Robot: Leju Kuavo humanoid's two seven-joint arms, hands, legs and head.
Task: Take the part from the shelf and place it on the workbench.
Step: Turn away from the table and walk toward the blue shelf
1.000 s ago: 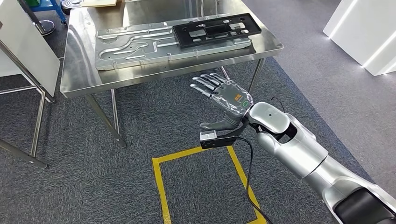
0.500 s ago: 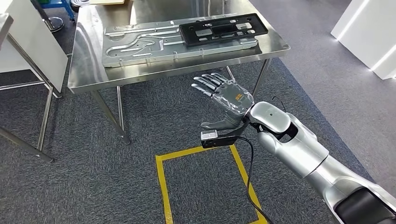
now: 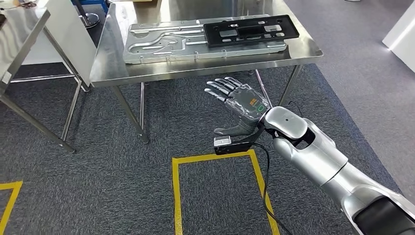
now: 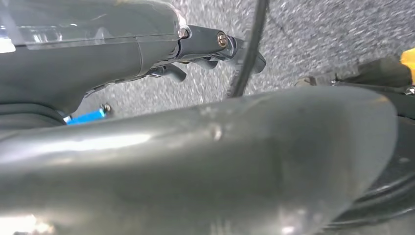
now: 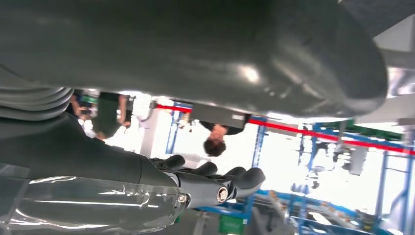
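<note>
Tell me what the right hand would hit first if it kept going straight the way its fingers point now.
Probably the front edge of the steel workbench. In the head view the right hand is open, fingers aimed up toward that edge, just short of it. Depth is unclear, so it might instead pass below the tabletop, between the legs.

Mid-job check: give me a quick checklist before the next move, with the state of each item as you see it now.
1. Right hand free: ok, fingers spread, holding nothing.
2. Left hand free: cannot tell; the wrist view is too close to show a grasp.
3. Black part on the workbench: ok, it lies flat on the silver plate.
4. Part fully supported: ok, no edge hangs past the plate's outline.
5. Wrist cable slack: ok, it hangs loose below the right arm.
6. Standing square visible: ok, yellow tape on the carpet ahead.
</note>
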